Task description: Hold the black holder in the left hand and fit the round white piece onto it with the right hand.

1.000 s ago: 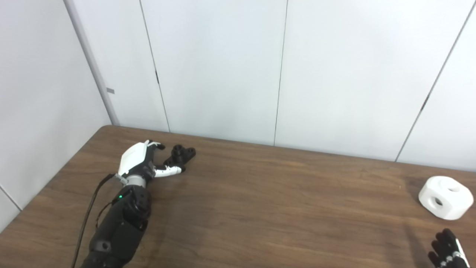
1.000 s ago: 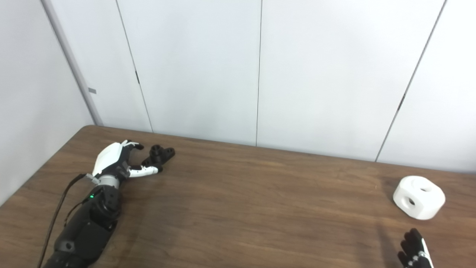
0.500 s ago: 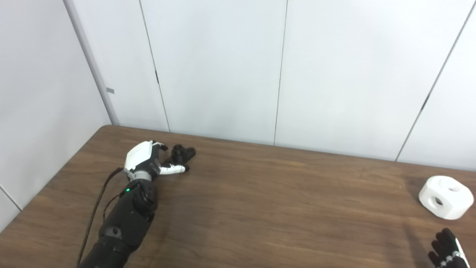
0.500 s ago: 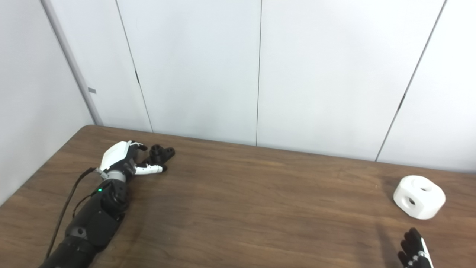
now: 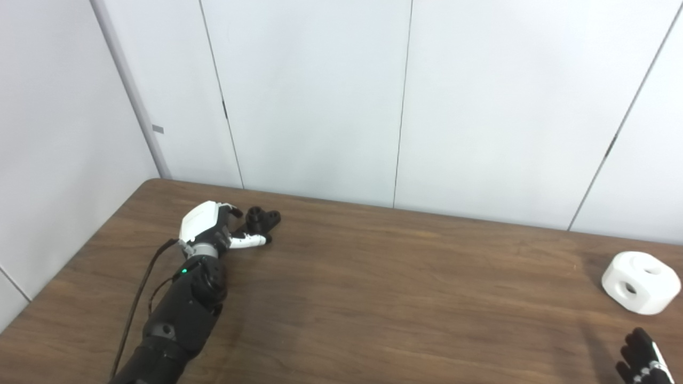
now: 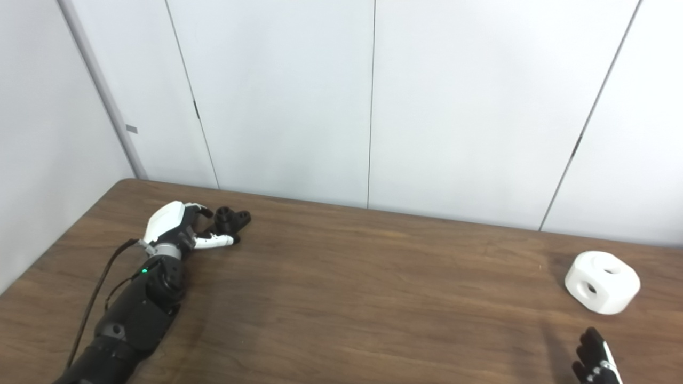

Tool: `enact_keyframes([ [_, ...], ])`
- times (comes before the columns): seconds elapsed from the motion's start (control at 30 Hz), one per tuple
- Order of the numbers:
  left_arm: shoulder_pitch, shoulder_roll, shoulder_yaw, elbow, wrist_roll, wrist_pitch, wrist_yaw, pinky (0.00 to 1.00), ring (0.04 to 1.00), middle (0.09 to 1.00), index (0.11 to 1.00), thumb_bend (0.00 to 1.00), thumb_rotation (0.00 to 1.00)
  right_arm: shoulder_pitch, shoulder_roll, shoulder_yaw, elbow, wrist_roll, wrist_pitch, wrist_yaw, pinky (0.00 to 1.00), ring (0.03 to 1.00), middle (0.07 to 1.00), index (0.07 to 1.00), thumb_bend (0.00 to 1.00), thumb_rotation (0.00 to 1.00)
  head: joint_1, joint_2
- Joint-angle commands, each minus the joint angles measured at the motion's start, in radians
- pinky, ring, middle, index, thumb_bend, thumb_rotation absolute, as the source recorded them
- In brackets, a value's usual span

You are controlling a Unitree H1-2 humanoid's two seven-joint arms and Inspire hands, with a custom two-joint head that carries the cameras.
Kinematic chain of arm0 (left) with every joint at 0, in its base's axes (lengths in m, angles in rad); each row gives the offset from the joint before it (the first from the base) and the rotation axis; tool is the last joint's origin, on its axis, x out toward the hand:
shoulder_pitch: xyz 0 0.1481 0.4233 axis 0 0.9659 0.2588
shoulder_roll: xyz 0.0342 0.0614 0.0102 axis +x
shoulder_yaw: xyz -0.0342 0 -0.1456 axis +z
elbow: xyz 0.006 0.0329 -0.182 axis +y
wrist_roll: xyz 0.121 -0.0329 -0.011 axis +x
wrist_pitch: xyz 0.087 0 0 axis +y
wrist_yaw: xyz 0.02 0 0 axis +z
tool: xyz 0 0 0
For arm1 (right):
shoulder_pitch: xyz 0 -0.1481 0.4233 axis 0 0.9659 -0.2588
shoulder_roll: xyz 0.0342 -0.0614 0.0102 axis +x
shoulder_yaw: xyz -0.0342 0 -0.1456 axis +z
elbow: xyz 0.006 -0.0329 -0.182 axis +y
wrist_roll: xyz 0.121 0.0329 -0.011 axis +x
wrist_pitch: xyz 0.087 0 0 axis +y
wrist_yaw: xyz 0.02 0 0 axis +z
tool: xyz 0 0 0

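Note:
The black holder (image 5: 260, 221) lies on the brown table at the far left, near the back edge. My left hand (image 5: 211, 229) rests just left of it, fingers apart, with the thumb lying along the holder's near side and the other fingertips by its far side; it does not grasp the holder. The round white piece (image 5: 640, 281), with holes in its top and side, sits at the far right. Only the dark fingertips of my right hand (image 5: 643, 360) show at the bottom right corner, below the white piece and apart from it.
The brown wooden table (image 5: 373, 298) runs the full width of the view. White wall panels (image 5: 320, 106) stand right behind its back edge and along its left side. A black cable (image 5: 136, 298) runs beside my left forearm.
My left hand has slid forward and a little right, closing in on the black holder. The white piece and my right hand have stayed put.

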Motion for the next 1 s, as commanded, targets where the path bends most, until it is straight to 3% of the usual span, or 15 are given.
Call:
enact_keyframes([
  [0.0, -0.033, 0.027, -0.002, -0.017, -0.001, -0.006, 0.008, 1.00, 0.988, 0.915, 0.702, 0.88, 0.37, 0.076, 0.010, 0.018, 0.008, 0.009, -0.002, -0.003, 1.00, 1.000, 0.987, 0.955, 0.64, 1.00, -0.001, 0.001],
  [0.27, -0.024, 0.031, 0.001, -0.015, -0.014, -0.014, 0.002, 1.00, 0.972, 0.899, 0.661, 0.85, 0.34, 0.082, 0.011, 0.020, -0.001, 0.007, 0.005, -0.004, 1.00, 1.000, 0.997, 0.964, 0.64, 1.00, -0.007, 0.004],
  [0.8, -0.035, 0.037, 0.003, 0.060, -0.091, -0.100, -0.007, 1.00, 0.934, 0.865, 0.569, 0.78, 0.21, 0.074, 0.019, 0.020, 0.008, 0.001, -0.005, -0.009, 1.00, 1.000, 0.994, 0.968, 0.64, 1.00, -0.029, -0.003],
  [0.83, -0.034, 0.036, 0.005, 0.063, -0.095, -0.110, -0.004, 1.00, 0.932, 0.861, 0.523, 0.63, 0.13, 0.074, 0.018, 0.020, 0.009, -0.007, -0.005, -0.012, 1.00, 1.000, 0.997, 0.970, 0.64, 1.00, -0.029, -0.004],
  [0.87, -0.033, 0.037, 0.005, 0.065, -0.099, -0.125, 0.000, 1.00, 0.930, 0.857, 0.506, 0.58, 0.10, 0.073, 0.017, 0.021, 0.009, -0.009, -0.005, -0.013, 1.00, 1.000, 0.996, 0.971, 0.65, 1.00, -0.030, -0.004],
  [0.97, -0.032, 0.035, 0.009, 0.072, -0.115, -0.159, 0.014, 1.00, 0.911, 0.827, 0.488, 0.53, 0.06, 0.072, 0.017, 0.021, 0.008, -0.020, -0.003, -0.022, 1.00, 1.000, 0.996, 0.973, 0.66, 1.00, -0.031, -0.004],
])
